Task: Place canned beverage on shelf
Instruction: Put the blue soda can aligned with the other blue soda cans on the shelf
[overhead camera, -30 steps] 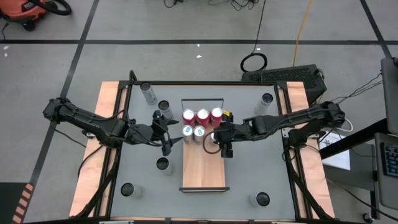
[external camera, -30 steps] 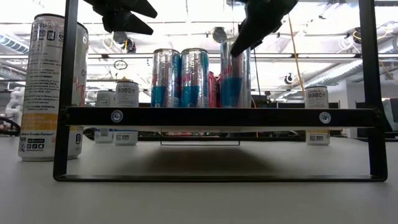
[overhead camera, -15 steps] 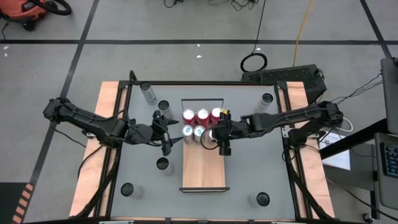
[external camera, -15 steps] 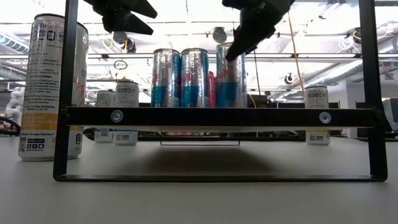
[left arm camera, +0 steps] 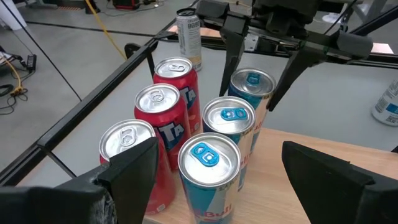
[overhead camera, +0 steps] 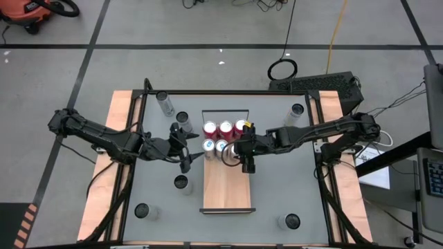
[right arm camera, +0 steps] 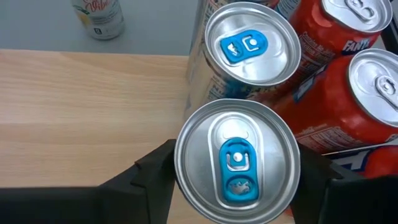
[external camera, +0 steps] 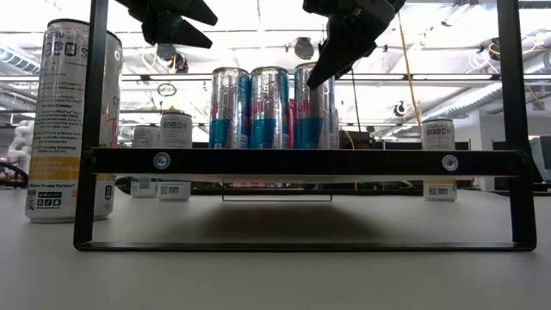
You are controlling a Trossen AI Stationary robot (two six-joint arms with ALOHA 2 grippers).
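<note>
Over the middle of the grey table [overhead camera: 277,194] the shelf [overhead camera: 225,190] is lying lengthwise, its wire rail [overhead camera: 225,112] at the far short end. Three red cans [overhead camera: 225,127] are standing in a row just inside that rail, and two blue-tabbed cans [overhead camera: 214,146] are standing touching in front of them. The right gripper [overhead camera: 239,150] is clamping a third blue-tabbed can [right arm camera: 237,163] by its upper sides, upright and just beside those two, completing the second row; its base is hiding behind the shelf's dark front bar [external camera: 301,161] in the low view. The left gripper [overhead camera: 187,153] is hovering off the shelf's left edge, fingers spread wide and holding nothing. The near half of the board is lying bare, giving open room on that side. Loose cans [overhead camera: 181,182] are standing scattered around the table, two of them close to the shelf's left side. On the red cans "FANTA" is showing; on the nearest blue can only "Bull" is readable. The tall white can [external camera: 73,120] is carrying print too small to read.
</note>
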